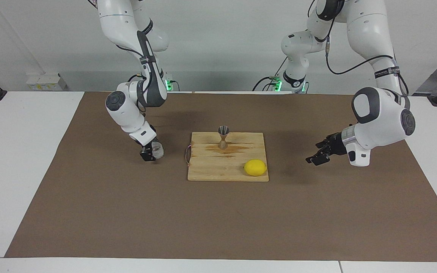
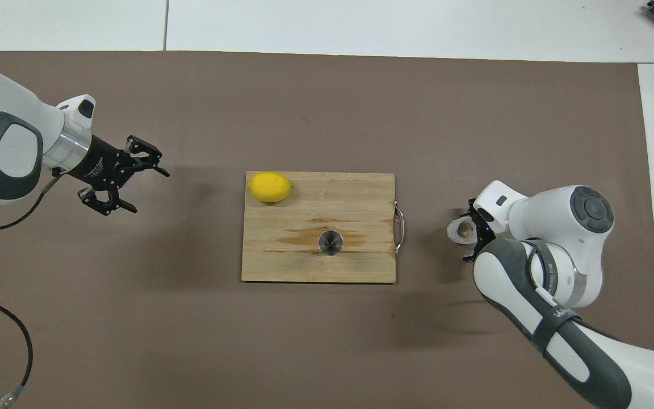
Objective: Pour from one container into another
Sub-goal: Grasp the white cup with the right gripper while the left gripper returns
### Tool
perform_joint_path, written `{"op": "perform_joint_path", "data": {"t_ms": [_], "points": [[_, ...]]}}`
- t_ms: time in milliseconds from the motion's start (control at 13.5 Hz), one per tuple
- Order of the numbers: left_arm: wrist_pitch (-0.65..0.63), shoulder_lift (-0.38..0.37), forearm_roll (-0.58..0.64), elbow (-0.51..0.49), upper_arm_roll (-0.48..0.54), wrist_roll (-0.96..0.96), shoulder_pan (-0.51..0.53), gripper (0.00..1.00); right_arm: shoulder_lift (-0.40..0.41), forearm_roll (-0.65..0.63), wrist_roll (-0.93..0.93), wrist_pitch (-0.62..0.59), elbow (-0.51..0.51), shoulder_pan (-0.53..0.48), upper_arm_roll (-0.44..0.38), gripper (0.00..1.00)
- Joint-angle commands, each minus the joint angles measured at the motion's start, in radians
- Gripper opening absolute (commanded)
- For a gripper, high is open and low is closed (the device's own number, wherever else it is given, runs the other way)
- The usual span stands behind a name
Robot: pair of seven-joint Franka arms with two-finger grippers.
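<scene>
1. Glass is where the action is: the glass cup (image 1: 157,151) sits between the fingers of the right gripper (image 1: 151,152), down at the brown mat (image 1: 218,220). It looks upright. I can't tell whether its base rests on the mat or is just off it.
2. The right gripper's fingers stand apart, one on each side of the cup, wider than the cup itself. So it straddles the cup rather than squeezes it. My guess is it comes in from above, pointing nearly straight down.
3. The metal jigger (image 1: 223,137) stands upright on the wooden board (image 1: 211,167), a short way from the right gripper toward the middle of the table. Its open cone faces up, which makes sense for the thing that gets poured into. There's a darker patch on the wood around its foot.
4. A lemon (image 1: 255,167) lies on the board corner closest to the left gripper (image 1: 314,152), clear of the jigger and out of the pour path.
5. The left gripper hangs over bare mat with its fingers spread, holding nothing, well apart from the board. It looks like it's on the move.
6. Judging from this, nothing is being poured right now. The right gripper needs a firm grip first, since the cup's knobbly sides could slip.
</scene>
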Motion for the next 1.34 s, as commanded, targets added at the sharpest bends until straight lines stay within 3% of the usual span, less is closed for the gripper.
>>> {"op": "perform_joint_path", "data": {"t_ms": [0,297,594,891,1113,1262], "points": [[0.005,0.009,0.099,0.059,0.006,0.125,-0.009,1.0,-0.01,0.031,-0.036,0.019,-0.02,-0.008,0.008,1.0],[0.025,0.012,0.207,0.113,0.006,0.177,-0.012,1.0,-0.01,0.033,-0.036,0.019,-0.02,-0.01,0.008,0.66],[0.028,0.012,0.214,0.193,0.006,0.305,-0.003,1.0,-0.018,0.034,-0.035,0.011,-0.02,-0.007,0.008,0.63],[0.012,0.003,0.217,0.274,0.055,0.549,-0.035,1.0,-0.021,0.034,-0.033,0.013,-0.018,-0.002,0.008,0.43],[-0.034,-0.026,0.216,0.3,0.202,0.654,-0.155,1.0,-0.021,0.036,-0.035,0.011,-0.018,-0.002,0.008,0.43],[-0.047,-0.061,0.22,0.31,0.206,0.68,-0.17,1.0,-0.024,0.034,-0.035,0.01,-0.018,-0.002,0.008,0.43]]}}
